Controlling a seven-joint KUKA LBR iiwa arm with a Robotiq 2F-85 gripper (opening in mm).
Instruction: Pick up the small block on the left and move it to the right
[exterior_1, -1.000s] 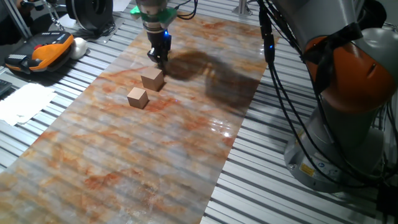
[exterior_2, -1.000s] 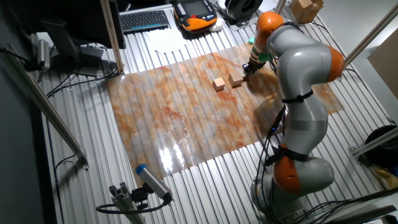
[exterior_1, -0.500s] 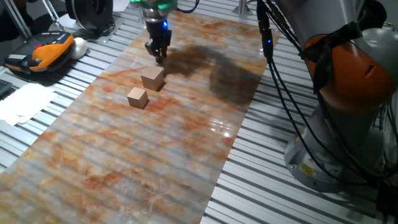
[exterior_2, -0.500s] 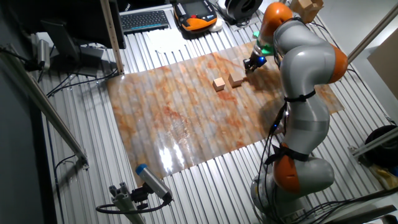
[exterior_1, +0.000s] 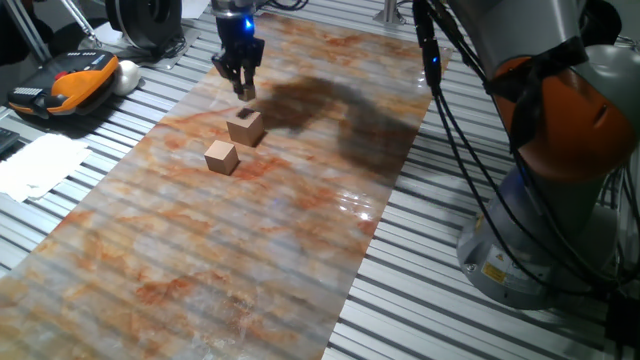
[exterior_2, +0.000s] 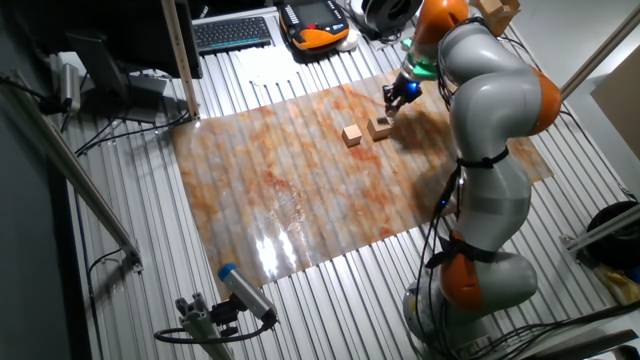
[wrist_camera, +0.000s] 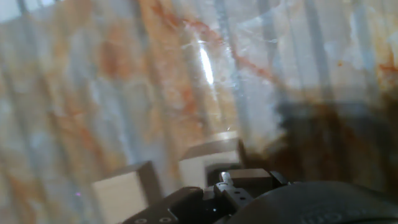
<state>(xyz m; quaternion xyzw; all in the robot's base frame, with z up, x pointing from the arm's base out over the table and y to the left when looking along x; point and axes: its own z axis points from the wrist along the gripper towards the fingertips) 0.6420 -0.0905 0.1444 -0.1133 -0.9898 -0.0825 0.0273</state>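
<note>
My gripper (exterior_1: 243, 88) hangs above the far left part of the marbled mat (exterior_1: 300, 230), just behind and above the larger tan cube (exterior_1: 245, 127). Its fingers are shut, and a tiny tan piece, the small block (exterior_1: 245, 92), shows between the tips, clear of the mat. A medium tan cube (exterior_1: 221, 157) sits in front of the larger one. In the other fixed view the gripper (exterior_2: 390, 98) is above and behind the two cubes (exterior_2: 380, 127) (exterior_2: 351, 134). In the hand view both cubes (wrist_camera: 118, 186) (wrist_camera: 208, 163) lie at the bottom edge; the fingers show there too.
An orange teach pendant (exterior_1: 60, 85) and white paper (exterior_1: 35, 165) lie on the slatted table left of the mat. The arm's orange and grey base (exterior_1: 545, 190) with hanging cables stands to the right. A keyboard (exterior_2: 232, 32) is at the back.
The gripper has risen from the mat behind the larger cube and moved left and nearer, staying shut. Both cubes on the mat have not moved.
</note>
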